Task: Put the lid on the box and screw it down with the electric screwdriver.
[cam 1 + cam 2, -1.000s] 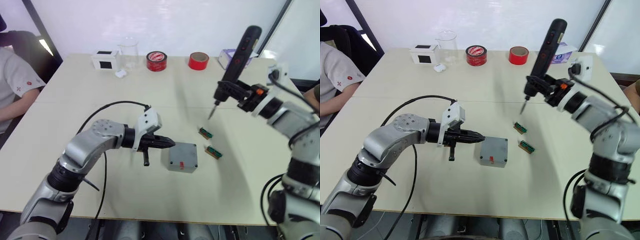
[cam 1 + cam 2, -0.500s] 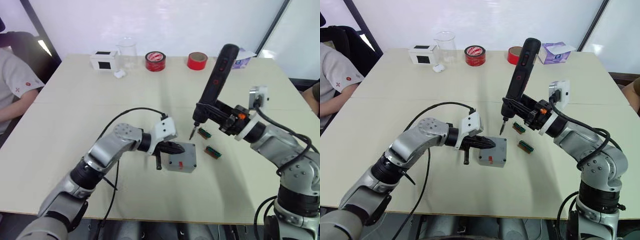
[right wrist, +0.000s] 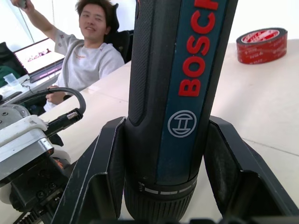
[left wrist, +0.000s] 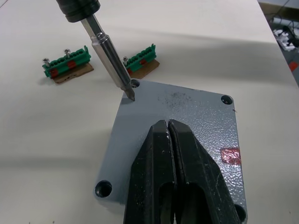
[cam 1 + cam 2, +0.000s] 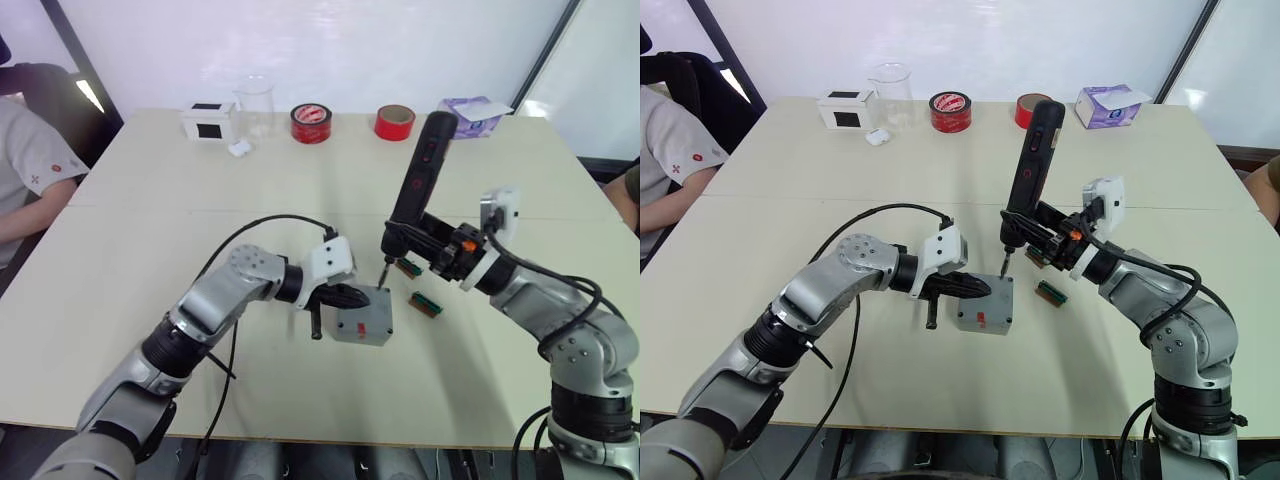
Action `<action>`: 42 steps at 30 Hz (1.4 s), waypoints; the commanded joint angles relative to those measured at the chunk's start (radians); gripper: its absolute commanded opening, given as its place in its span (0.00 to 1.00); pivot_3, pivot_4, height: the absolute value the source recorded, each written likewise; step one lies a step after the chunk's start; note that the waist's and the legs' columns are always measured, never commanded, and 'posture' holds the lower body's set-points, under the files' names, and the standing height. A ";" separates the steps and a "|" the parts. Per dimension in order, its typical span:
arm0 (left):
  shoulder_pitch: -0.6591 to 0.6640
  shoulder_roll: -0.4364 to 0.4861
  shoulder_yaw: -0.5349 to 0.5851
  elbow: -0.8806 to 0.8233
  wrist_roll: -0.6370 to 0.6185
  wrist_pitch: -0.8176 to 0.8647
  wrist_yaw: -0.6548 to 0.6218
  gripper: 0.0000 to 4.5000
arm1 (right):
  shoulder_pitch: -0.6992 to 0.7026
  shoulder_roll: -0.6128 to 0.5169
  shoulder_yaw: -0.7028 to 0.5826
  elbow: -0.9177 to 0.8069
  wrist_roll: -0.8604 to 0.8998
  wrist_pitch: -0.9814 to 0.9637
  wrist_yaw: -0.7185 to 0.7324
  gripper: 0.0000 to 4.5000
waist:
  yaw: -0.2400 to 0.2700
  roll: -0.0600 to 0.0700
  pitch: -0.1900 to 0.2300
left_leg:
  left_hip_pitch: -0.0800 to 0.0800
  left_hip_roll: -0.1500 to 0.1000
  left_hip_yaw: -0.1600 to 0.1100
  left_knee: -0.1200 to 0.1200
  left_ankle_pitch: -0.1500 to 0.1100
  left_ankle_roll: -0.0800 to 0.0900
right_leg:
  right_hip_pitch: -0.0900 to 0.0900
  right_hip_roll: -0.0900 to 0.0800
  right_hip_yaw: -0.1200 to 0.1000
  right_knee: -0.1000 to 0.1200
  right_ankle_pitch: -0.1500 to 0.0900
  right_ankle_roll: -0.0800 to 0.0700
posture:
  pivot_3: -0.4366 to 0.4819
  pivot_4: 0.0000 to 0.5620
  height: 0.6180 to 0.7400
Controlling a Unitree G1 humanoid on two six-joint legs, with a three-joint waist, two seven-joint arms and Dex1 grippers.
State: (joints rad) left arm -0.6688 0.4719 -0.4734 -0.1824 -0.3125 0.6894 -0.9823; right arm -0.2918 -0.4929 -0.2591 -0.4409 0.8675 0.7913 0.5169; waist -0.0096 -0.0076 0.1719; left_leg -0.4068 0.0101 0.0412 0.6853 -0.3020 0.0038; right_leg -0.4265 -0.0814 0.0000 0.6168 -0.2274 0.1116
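The grey lid (image 4: pixel 187 116) lies on the grey box (image 5: pixel 985 322) in the middle of the table. My left gripper (image 4: pixel 168 125) is shut, its black fingertips lying on the lid's top from the left side. My right gripper (image 5: pixel 425 245) is shut on the electric screwdriver (image 5: pixel 420 185), a thick black cylinder with red lettering that stands nearly upright, leaning away. The metal bit (image 4: pixel 110 58) has its tip at the screw hole (image 4: pixel 135 84) in one far corner of the lid. Three other corner holes show open.
Two small green strips (image 5: pixel 410 267) (image 5: pixel 427 304) lie just right of the box. At the far edge stand a white box (image 5: pixel 210 120), a glass beaker (image 5: pixel 256 100), two red tape rolls (image 5: pixel 312 122) (image 5: pixel 396 122) and a purple tissue box (image 5: pixel 470 113). A person (image 5: pixel 25 170) sits at left.
The right arm swung the screwdriver down and left until its bit reached the lid's corner. The left gripper slid right onto the lid and has stayed there.
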 commanded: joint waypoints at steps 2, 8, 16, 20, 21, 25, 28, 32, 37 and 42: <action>0.025 0.023 0.002 -0.014 0.017 0.023 -0.004 0.00 | -0.001 -0.010 -0.047 0.003 0.029 -0.023 -0.004 0.40 | 0.000 0.000 0.000 | 0.000 0.000 0.000 0.000 0.000 0.000 | 0.000 0.000 0.000 0.000 0.000 0.000 | 0.48 0.27 1.00; 0.027 0.021 0.001 -0.006 0.022 0.019 -0.008 0.00 | 0.010 -0.037 -0.047 -0.002 0.023 -0.024 0.001 0.40 | 0.001 0.000 0.000 | 0.000 0.000 0.000 0.000 0.000 0.000 | 0.000 0.000 0.000 0.000 0.000 0.000 | 0.48 0.27 1.00; 0.027 0.009 -0.002 0.005 0.031 0.011 -0.011 0.00 | 0.041 -0.050 -0.016 -0.019 -0.005 -0.048 0.004 0.40 | 0.002 0.000 -0.001 | 0.001 0.000 0.000 0.000 0.000 0.000 | 0.001 0.000 0.000 0.001 0.000 0.000 | 0.48 0.27 1.00; 0.030 0.006 -0.003 0.006 0.038 0.011 -0.012 0.00 | 0.068 -0.075 0.026 -0.041 -0.054 -0.078 0.037 0.40 | 0.002 0.000 -0.002 | 0.001 0.000 0.000 0.000 0.000 0.000 | 0.001 0.000 0.000 0.001 0.000 0.000 | 0.48 0.27 1.00; 0.031 0.005 -0.004 0.006 0.040 0.011 -0.013 0.00 | 0.078 -0.081 0.041 -0.053 -0.065 -0.087 0.046 0.40 | 0.002 0.000 -0.002 | 0.001 0.000 0.000 0.000 0.000 0.000 | 0.001 0.000 0.000 0.001 0.000 0.000 | 0.48 0.27 1.00; 0.033 0.001 -0.008 0.012 0.045 0.009 -0.014 0.00 | 0.150 -0.126 0.146 -0.111 -0.162 -0.147 0.102 0.40 | 0.002 -0.001 -0.007 | 0.002 0.000 0.000 0.000 0.000 0.000 | 0.002 0.000 0.000 0.000 0.000 0.000 | 0.48 0.27 1.00; 0.037 -0.001 -0.013 0.015 0.048 0.008 -0.015 0.00 | 0.184 -0.136 0.196 -0.107 -0.220 -0.191 0.123 0.40 | 0.001 -0.004 -0.013 | 0.004 0.000 0.000 0.000 0.000 0.000 | 0.005 0.001 0.000 0.000 0.000 0.000 | 0.48 0.27 1.00; 0.041 -0.003 -0.015 0.014 0.054 0.010 -0.017 0.00 | 0.198 -0.110 0.201 -0.089 -0.222 -0.202 0.116 0.40 | 0.001 -0.005 -0.014 | 0.019 0.001 -0.001 -0.001 -0.002 0.003 | 0.020 0.001 -0.001 -0.003 -0.004 -0.005 | 0.48 0.27 1.00; 0.044 -0.006 -0.018 0.008 0.063 0.014 -0.016 0.00 | 0.217 -0.089 0.196 -0.049 -0.231 -0.214 0.113 0.40 | 0.001 -0.008 -0.020 | 0.020 0.002 -0.002 -0.001 -0.002 0.003 | 0.021 0.001 -0.001 -0.002 -0.004 -0.005 | 0.48 0.27 1.00; 0.051 -0.012 -0.027 0.006 0.067 0.024 -0.013 0.00 | 0.250 -0.068 0.178 -0.029 -0.221 -0.228 0.112 0.40 | 0.002 -0.011 -0.028 | 0.020 0.003 -0.002 -0.002 -0.002 0.003 | 0.022 0.001 -0.001 -0.002 -0.005 -0.006 | 0.48 0.27 1.00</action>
State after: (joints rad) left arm -0.6337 0.4592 -0.4759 -0.1728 -0.2610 0.6950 -0.9969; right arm -0.1003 -0.5663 -0.1325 -0.5203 0.6481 0.5126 0.6094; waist -0.0073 -0.0183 0.1437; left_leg -0.3864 0.0128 0.0391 0.6837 -0.3044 0.0073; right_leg -0.4048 -0.0804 -0.0015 0.6143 -0.2320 0.1055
